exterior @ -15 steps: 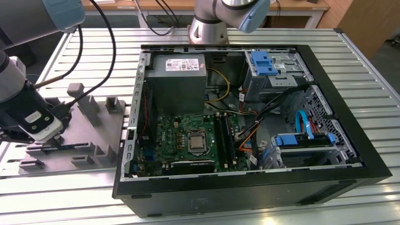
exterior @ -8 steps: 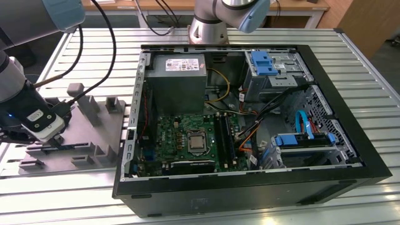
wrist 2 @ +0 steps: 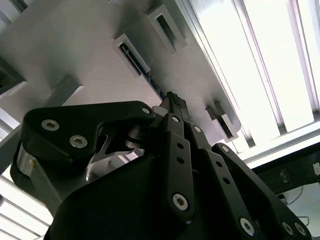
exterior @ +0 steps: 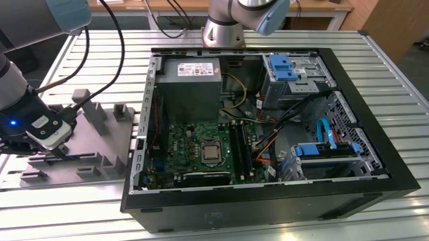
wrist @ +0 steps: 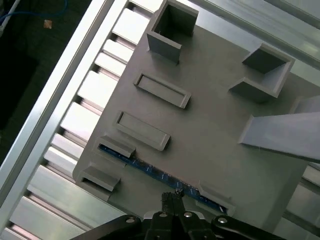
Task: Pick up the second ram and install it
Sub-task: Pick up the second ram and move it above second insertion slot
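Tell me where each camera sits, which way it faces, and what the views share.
Exterior view: high off the arm, looking down on the table, open computer case and holder plate; shows arm and gripper.
First wrist view: on the arm, looking down at the holder plate past the gripper.
Second wrist view: on the arm, looking along the gripper at the plate.
Shared: both wrist views show the gripper shut above the second ram, which sits in the plate.

Arm (exterior: pixel 17 95) being extended low at exterior view's left; wrist (exterior: pixel 41 126) being angled downward, gripper (exterior: pixel 59 149) being pointed down.
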{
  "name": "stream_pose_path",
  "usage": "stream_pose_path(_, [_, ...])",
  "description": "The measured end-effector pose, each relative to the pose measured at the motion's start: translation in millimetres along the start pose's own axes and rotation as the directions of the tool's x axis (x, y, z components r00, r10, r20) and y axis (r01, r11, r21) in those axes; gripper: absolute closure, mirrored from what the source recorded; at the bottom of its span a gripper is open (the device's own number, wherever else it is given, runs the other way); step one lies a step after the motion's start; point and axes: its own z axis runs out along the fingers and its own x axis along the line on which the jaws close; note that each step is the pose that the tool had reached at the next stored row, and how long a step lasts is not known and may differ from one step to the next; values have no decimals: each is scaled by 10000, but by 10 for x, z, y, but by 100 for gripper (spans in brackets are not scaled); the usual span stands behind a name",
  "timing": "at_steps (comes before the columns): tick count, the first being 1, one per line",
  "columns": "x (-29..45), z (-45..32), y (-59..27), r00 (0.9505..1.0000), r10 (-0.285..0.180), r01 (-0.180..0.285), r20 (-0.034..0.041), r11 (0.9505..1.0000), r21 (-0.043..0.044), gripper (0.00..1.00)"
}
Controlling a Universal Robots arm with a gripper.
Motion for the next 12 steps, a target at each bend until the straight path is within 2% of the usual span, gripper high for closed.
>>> stream_pose_path(12, [0, 0, 0, 9962, -876, 876, -19, 9962, 15, 90])
